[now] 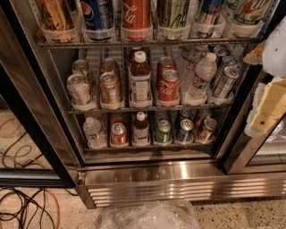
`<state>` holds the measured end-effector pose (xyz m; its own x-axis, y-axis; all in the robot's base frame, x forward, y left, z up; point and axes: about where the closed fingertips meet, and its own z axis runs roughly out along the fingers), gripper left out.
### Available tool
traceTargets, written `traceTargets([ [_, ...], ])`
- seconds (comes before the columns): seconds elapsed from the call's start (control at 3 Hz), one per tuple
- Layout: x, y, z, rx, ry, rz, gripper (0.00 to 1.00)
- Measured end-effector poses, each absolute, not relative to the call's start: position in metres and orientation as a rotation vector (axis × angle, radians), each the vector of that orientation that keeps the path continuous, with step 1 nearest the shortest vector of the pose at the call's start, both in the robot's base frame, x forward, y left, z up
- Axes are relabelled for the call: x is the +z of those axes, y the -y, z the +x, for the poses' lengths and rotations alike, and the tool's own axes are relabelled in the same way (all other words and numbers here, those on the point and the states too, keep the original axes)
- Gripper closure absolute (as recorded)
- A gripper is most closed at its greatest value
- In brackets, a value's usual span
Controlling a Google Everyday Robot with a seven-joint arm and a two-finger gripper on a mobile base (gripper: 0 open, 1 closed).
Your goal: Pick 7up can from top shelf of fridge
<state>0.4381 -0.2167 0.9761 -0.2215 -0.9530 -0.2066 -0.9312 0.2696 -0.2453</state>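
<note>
Currently 7up can [250,11] above jaws, gripper [266,89] far right.

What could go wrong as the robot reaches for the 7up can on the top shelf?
1. The 7up can stands at the right end of the top shelf, by the fridge frame; the gripper, lower at the right, might clip that frame.
2. The blue can next to it could be knocked.
3. The 7up can's top is out of view, so grasp height may be misjudged.
</note>
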Motion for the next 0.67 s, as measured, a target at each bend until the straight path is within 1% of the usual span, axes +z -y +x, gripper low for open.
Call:
traceTargets([
  [0.67, 0.9737, 0.2118, 0.4417, -0.113, -2.204, -1.712, 0.0],
])
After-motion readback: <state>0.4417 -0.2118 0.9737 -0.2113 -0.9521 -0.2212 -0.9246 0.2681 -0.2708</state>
